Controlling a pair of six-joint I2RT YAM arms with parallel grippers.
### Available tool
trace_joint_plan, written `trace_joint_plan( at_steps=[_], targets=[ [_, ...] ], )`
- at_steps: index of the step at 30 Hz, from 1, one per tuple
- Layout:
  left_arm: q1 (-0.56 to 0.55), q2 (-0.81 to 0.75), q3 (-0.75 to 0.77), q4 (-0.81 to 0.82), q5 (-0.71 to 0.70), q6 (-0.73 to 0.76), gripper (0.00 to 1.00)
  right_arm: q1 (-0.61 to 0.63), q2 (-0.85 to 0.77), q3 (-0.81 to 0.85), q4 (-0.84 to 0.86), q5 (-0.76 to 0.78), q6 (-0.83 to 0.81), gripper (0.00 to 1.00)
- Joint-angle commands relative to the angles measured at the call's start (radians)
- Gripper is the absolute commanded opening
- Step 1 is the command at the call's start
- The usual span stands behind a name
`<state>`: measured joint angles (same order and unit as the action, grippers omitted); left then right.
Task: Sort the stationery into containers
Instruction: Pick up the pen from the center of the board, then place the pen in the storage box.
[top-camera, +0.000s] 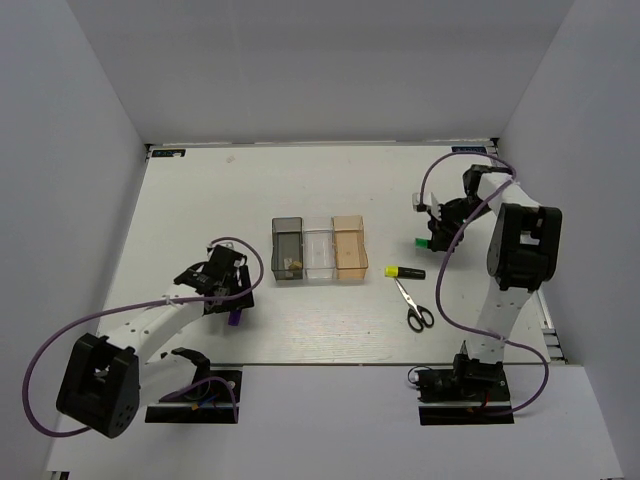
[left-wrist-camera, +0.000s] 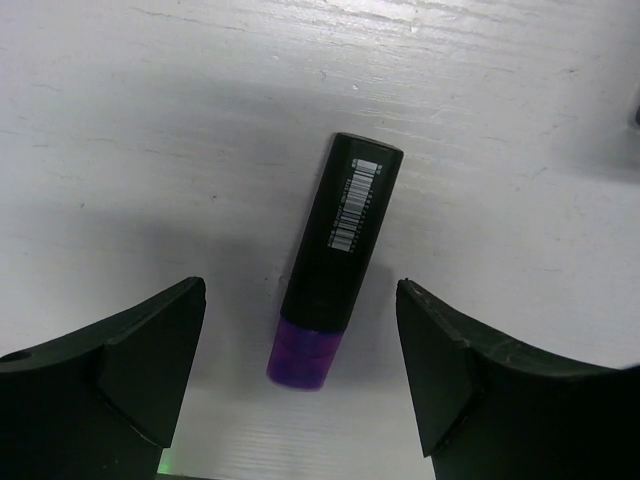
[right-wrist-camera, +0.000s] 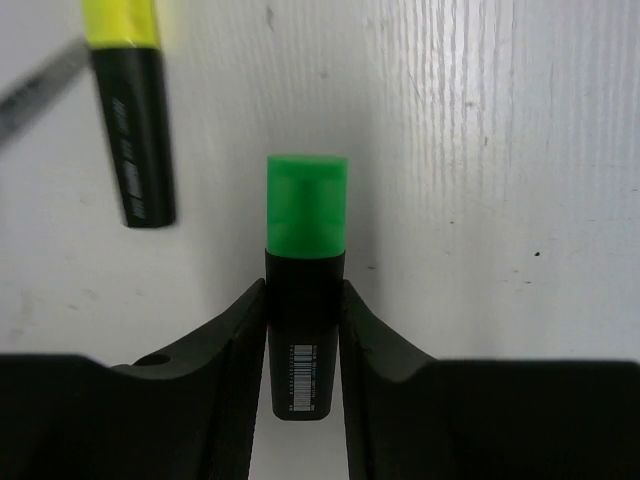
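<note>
Grey plastic comes first in the row of three containers at the middle of the worktop (top-camera: 200, 220): the grey bin (top-camera: 278, 245) on the left, the clear bin (top-camera: 318, 232) in the middle, the orange-tan bin (top-camera: 350, 245) on the right. In the top view only two small pieces, one pale cream and one tan, lie inside the grey bin. In the other two bins I can see nothing. So I judge that the sorting is only at its beginning.

Four things are outside the bins. The yellow-capped marker (top-camera: 404, 271) and the scissors (top-camera: 413, 307) lie free on the worktop, right of the bins. The green-capped marker (top-camera: 423, 241) is at the right claw (top-camera: 432, 236), a little farther away. A purple-capped marker (top-camera: 236, 318) lies at the left claw (top-camera: 237, 300), near and left of the bins.

In the left wrist view the purple-capped marker lies flat on the worktop between the two fingers (left-wrist-camera: 150, 350). They stand wide apart and touch nothing, so this grasp is not yet made.

In the right wrist view the claw is clamped on the black body of the green-capped marker, one finger pressing on each side, and the green cap sticks out in front. Whether the marker is lifted from the worktop, I cannot tell. The yellow-capped marker lies apart, at the upper left of this view.
</note>
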<state>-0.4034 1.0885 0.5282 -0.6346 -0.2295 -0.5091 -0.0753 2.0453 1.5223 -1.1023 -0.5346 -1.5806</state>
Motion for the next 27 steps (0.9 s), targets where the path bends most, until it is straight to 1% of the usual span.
trace_joint_plan(
  at_steps=[1, 2, 3, 4, 6, 7, 9, 10, 11, 12, 13, 14, 15, 16, 17, 19, 20, 21, 22, 23, 25, 26, 27],
  targets=[
    [-0.011, 0.031, -0.014, 0.053, -0.030, 0.017, 0.86, 0.038, -0.172, -0.046, -0.076, -0.136, 0.163, 0.00],
    [-0.015, 0.037, -0.022, 0.055, -0.031, 0.015, 0.86, 0.057, -0.209, -0.065, -0.065, -0.143, 0.219, 0.00],
    [-0.018, 0.053, -0.026, 0.062, -0.040, 0.015, 0.84, 0.065, -0.226, -0.070, -0.071, -0.168, 0.243, 0.00],
    [-0.021, 0.054, -0.037, 0.073, -0.044, 0.012, 0.82, 0.104, -0.238, -0.080, -0.074, -0.194, 0.322, 0.00],
    [-0.026, 0.071, -0.042, 0.082, -0.045, 0.007, 0.77, 0.129, -0.281, -0.082, -0.073, -0.229, 0.388, 0.00],
    [-0.031, 0.074, -0.048, 0.095, -0.047, 0.003, 0.74, 0.162, -0.301, -0.080, -0.041, -0.257, 0.531, 0.00],
    [-0.034, 0.080, -0.054, 0.105, -0.048, 0.000, 0.70, 0.189, -0.321, -0.080, -0.025, -0.277, 0.620, 0.00],
    [-0.037, 0.089, -0.054, 0.107, -0.050, 0.000, 0.67, 0.230, -0.332, -0.089, 0.039, -0.292, 0.803, 0.00],
    [-0.038, 0.097, -0.053, 0.110, -0.051, -0.003, 0.65, 0.245, -0.338, -0.096, 0.057, -0.300, 0.852, 0.00],
    [-0.043, 0.103, -0.054, 0.115, -0.053, -0.003, 0.62, 0.281, -0.346, -0.105, 0.103, -0.304, 0.960, 0.00],
    [-0.046, 0.108, -0.054, 0.121, -0.057, -0.005, 0.60, 0.301, -0.349, -0.126, 0.166, -0.301, 1.022, 0.00],
    [-0.051, 0.116, -0.051, 0.125, -0.057, -0.005, 0.57, 0.336, -0.367, -0.137, 0.252, -0.292, 1.142, 0.00],
    [-0.054, 0.119, -0.051, 0.127, -0.060, -0.006, 0.53, 0.374, -0.373, -0.169, 0.300, -0.279, 1.269, 0.00],
    [-0.054, 0.132, -0.051, 0.127, -0.065, -0.005, 0.51, 0.390, -0.379, -0.184, 0.344, -0.268, 1.327, 0.00],
    [-0.054, 0.137, -0.050, 0.130, -0.062, -0.006, 0.49, 0.429, -0.385, -0.224, 0.489, -0.233, 1.502, 0.00],
    [-0.060, 0.151, -0.051, 0.128, -0.062, -0.011, 0.45, 0.457, -0.390, -0.231, 0.559, -0.183, 1.574, 0.00],
    [-0.064, 0.157, -0.051, 0.136, -0.062, -0.009, 0.43, 0.494, -0.387, -0.229, 0.644, -0.139, 1.707, 0.00],
    [-0.066, 0.162, -0.056, 0.139, -0.064, -0.017, 0.42, 0.505, -0.372, -0.220, 0.663, -0.136, 1.738, 0.00],
    [-0.068, 0.168, -0.060, 0.144, -0.059, -0.017, 0.37, 0.517, -0.347, -0.208, 0.670, -0.131, 1.763, 0.00],
    [-0.069, 0.178, -0.062, 0.148, -0.056, -0.022, 0.34, 0.544, -0.332, -0.148, 0.670, -0.127, 1.821, 0.00],
    [-0.074, 0.182, -0.071, 0.158, -0.054, -0.028, 0.26, 0.572, -0.282, -0.104, 0.690, -0.131, 1.928, 0.00],
    [-0.075, 0.191, -0.074, 0.159, -0.051, -0.029, 0.23, 0.584, -0.268, -0.094, 0.694, -0.122, 1.956, 0.00],
    [-0.077, 0.189, -0.076, 0.164, -0.050, -0.029, 0.19, 0.621, -0.255, -0.056, 0.696, -0.085, 2.026, 0.00]
  ],
)
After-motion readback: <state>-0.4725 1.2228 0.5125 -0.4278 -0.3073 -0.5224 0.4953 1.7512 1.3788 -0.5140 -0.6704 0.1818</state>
